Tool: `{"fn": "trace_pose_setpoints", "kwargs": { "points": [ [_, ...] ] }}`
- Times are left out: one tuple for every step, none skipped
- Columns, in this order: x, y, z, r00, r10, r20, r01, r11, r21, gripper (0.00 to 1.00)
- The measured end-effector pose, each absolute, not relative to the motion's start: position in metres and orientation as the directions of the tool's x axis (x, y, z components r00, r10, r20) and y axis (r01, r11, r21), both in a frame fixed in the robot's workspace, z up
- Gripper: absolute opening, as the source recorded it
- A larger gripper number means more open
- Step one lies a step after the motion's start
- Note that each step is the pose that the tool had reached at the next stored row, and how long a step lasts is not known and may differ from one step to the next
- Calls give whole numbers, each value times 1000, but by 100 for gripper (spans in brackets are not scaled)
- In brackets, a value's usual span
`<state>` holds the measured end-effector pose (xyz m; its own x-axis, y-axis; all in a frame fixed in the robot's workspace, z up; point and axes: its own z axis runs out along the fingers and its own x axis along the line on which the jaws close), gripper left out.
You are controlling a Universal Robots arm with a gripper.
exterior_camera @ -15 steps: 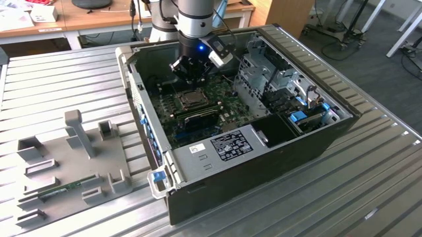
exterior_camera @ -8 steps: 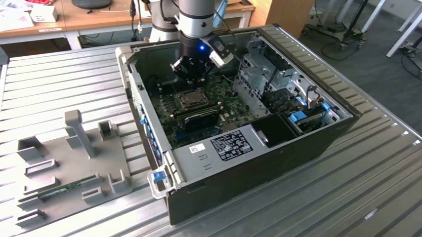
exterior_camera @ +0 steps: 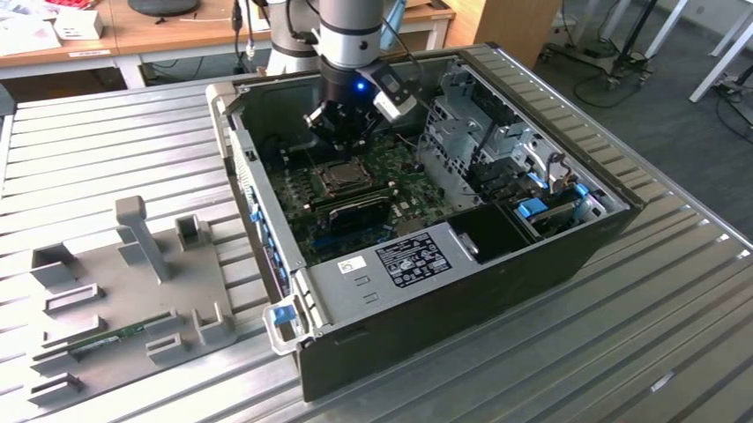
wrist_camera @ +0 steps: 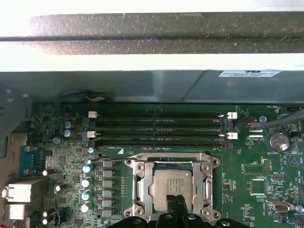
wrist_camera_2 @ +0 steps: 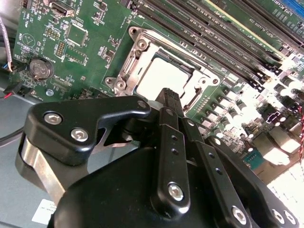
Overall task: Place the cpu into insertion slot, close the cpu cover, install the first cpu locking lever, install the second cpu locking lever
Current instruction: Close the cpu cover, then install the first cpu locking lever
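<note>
The cpu (wrist_camera: 168, 183) lies flat in the insertion slot (wrist_camera: 209, 164) of the green motherboard, its silver top showing through the window of the cpu cover (wrist_camera: 137, 187). The cover lies down around the chip. In the second wrist view the cpu (wrist_camera_2: 159, 73) and cover (wrist_camera_2: 145, 45) sit just beyond my black gripper (wrist_camera_2: 168, 95), which is shut with nothing in it. Its tip (wrist_camera: 176, 202) is over one edge of the chip; I cannot tell whether it touches. In the exterior view the gripper (exterior_camera: 341, 139) hangs inside the open case above the socket (exterior_camera: 344, 179).
Long black memory slots (wrist_camera: 159, 128) run beside the socket. A coin battery (wrist_camera: 278, 141) and capacitors (wrist_camera: 87, 187) stand nearby. A metal drive cage (exterior_camera: 471, 132) and the case walls (exterior_camera: 242, 167) close in the board. A grey fixture plate (exterior_camera: 118, 291) lies at the exterior view's left.
</note>
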<state>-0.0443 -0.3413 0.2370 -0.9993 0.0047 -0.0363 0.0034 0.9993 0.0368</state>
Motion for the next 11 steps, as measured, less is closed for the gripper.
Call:
{"fn": "trace_pose_setpoints", "kwargs": {
  "points": [
    [-44,-341,237,-999,5,-36,4,999,37,10],
    [-44,-341,237,-999,5,-36,4,999,36,10],
    [-44,-341,237,-999,5,-36,4,999,36,10],
    [-44,-341,237,-999,6,-36,4,999,36,10],
    [-44,-341,237,-999,6,-36,4,999,36,10],
    [-44,-341,236,-999,6,-36,4,999,37,10],
    [-44,-341,235,-999,6,-36,4,999,37,10],
    [-44,-341,235,-999,6,-36,4,999,37,10],
    [-44,-341,235,-999,6,-36,4,999,37,10],
    [-44,-341,235,-999,6,-36,4,999,37,10],
    [-44,-341,235,-999,6,-36,4,999,37,10]
  ]
}}
